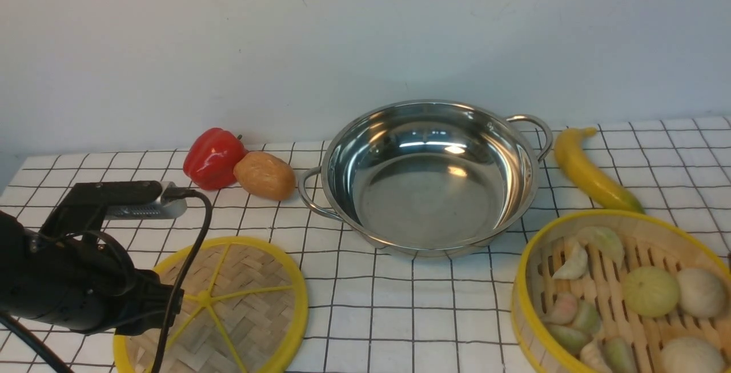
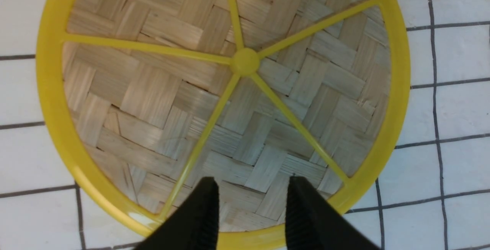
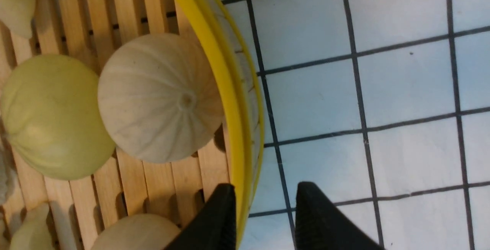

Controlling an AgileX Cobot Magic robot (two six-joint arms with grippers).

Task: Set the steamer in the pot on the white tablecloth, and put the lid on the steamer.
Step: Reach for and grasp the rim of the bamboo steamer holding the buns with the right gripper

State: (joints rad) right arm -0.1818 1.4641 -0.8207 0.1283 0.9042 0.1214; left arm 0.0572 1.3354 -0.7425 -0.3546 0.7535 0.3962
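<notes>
Hovering at the lid (image 2: 245, 62), the left gripper (image 2: 252, 200) has its fingers parted and holds nothing. The lid, a flat woven disc with yellow rim and spokes, lies on the tablecloth (image 1: 411, 310) at the left. The right gripper (image 3: 266, 204) also stands with its fingers apart, over the rim of the steamer (image 3: 229, 100); whether a finger touches that rim, I cannot tell. The steamer sits on the cloth at the right, holding dumplings (image 1: 573, 261) and buns (image 1: 651, 291). Between lid and steamer, farther back, the shiny pot (image 1: 431, 190) rests on the cloth with nothing inside. A red pepper (image 1: 213, 159) and a potato (image 1: 264, 176) lie left of the pot, and a banana (image 1: 594, 173) lies to its right, just behind the steamer.
</notes>
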